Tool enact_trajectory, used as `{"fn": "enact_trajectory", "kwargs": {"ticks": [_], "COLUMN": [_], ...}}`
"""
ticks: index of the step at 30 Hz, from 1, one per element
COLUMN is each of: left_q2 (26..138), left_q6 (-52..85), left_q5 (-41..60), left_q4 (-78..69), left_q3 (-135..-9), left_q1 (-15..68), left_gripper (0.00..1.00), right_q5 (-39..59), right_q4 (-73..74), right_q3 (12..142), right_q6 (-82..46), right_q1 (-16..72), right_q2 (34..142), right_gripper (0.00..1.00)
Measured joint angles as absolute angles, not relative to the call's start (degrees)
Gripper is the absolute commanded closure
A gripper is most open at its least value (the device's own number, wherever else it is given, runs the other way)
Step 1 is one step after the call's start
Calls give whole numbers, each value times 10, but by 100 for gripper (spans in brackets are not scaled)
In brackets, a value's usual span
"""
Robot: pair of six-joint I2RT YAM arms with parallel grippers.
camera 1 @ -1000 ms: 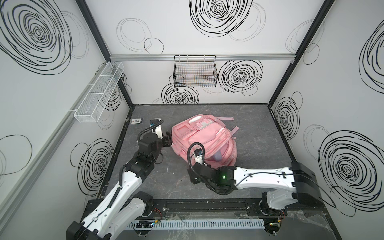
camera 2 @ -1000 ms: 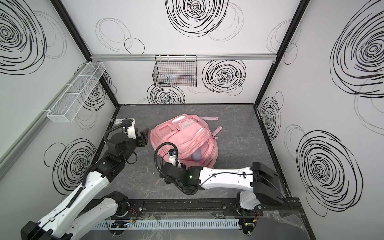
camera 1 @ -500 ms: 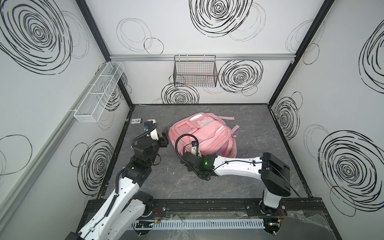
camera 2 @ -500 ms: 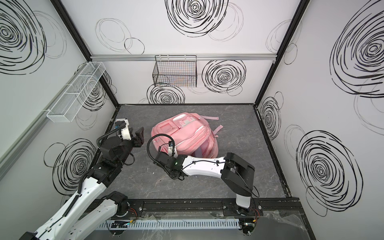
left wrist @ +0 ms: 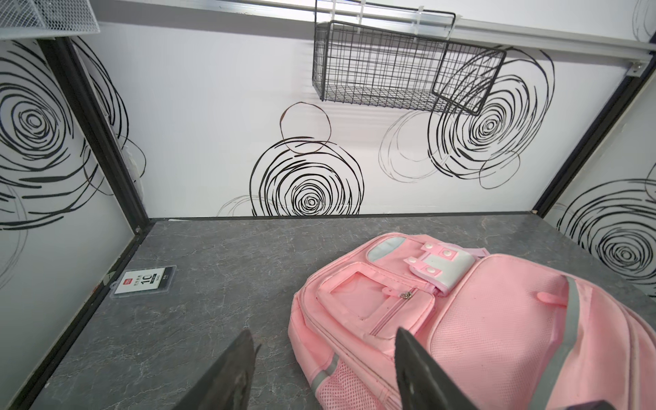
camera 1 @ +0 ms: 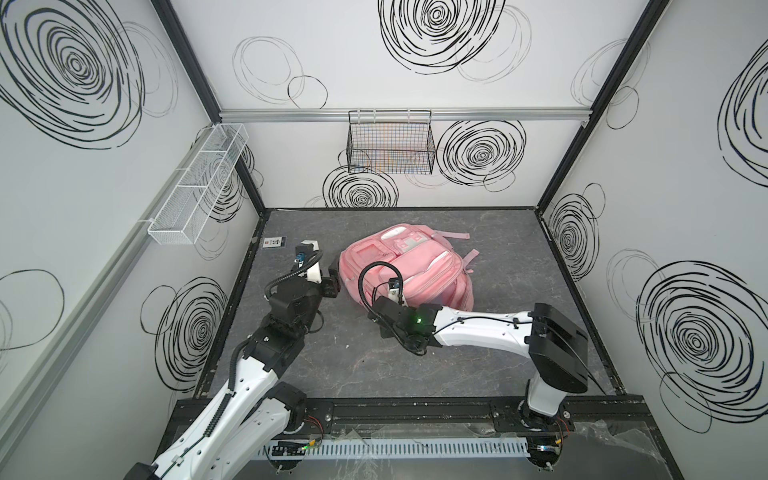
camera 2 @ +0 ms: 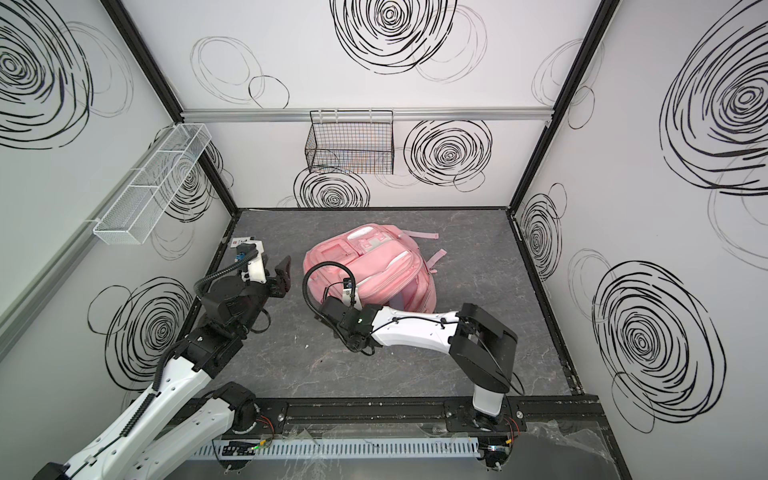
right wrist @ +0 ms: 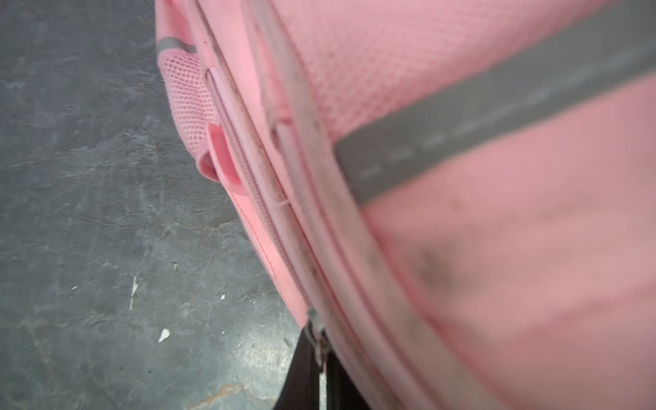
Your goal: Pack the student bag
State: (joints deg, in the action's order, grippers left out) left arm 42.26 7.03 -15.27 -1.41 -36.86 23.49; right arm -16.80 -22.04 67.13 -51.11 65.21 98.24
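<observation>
The student bag (camera 1: 415, 266) (camera 2: 374, 266), a large pink backpack, lies flat on the grey table in both top views. My left gripper (left wrist: 324, 333) hovers open at the bag's left corner (left wrist: 497, 319), one finger over the table and one over the pink fabric, holding nothing. It shows as dark fingers (camera 2: 284, 270) in a top view. My right gripper (right wrist: 317, 349) is shut on a small metal zipper pull (right wrist: 315, 328) at the bag's near edge (right wrist: 461, 177). From above, the right wrist (camera 1: 399, 316) hides those fingertips.
A black wire basket (camera 1: 390, 145) hangs on the back wall. A white mesh tray (camera 1: 199, 183) is fixed to the left wall. A small price card (left wrist: 143, 280) lies in the table's far left corner. Walls enclose three sides.
The right gripper's jaws have closed onto the zipper pull at the bag's near edge. The right forearm has swung and its wrist has crept toward the bag. The left gripper has barely shifted.
</observation>
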Motion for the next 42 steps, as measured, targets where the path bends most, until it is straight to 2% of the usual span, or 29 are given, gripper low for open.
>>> {"fn": "enact_trajectory", "kwargs": {"ticks": [2,4,9,17,25,26,30,32,33,40,41,42], "left_q2": [423,422,434,559,712,725,757,767,769,783,785,788], "left_q6": [43,0,-160,-361,-453,-460,-490,-505,-517,-545,-548,-552], "left_q5": [-138,-111,16,200,212,211,205,210,210,200,201,204], "left_q4": [-17,-28,-27,-27,-51,-56,-70,-74,-75,-122,-126,-129], "left_q3": [-367,-358,-341,-342,-385,-390,-396,-397,-397,-390,-389,-389], "left_q1": [245,259,293,342,383,387,393,394,393,381,381,381], "left_gripper": [27,21,16,16,19,22,43,61,64,67,75,90], "right_q5": [-148,-121,-14,164,255,256,257,255,254,295,299,301], "right_q4": [-210,-200,-168,-138,-138,-139,-148,-150,-150,-133,-133,-132], "right_q3": [647,617,535,481,480,480,480,480,479,467,466,465], "right_q6": [-501,-490,-449,-358,-293,-287,-272,-267,-265,-263,-263,-263], "right_q1": [651,644,601,507,472,469,456,452,449,441,440,439], "right_q2": [945,905,819,748,742,743,747,747,747,745,745,744], "right_gripper": [100,100,100,100,100,100,100,100,100,100,100,100]}}
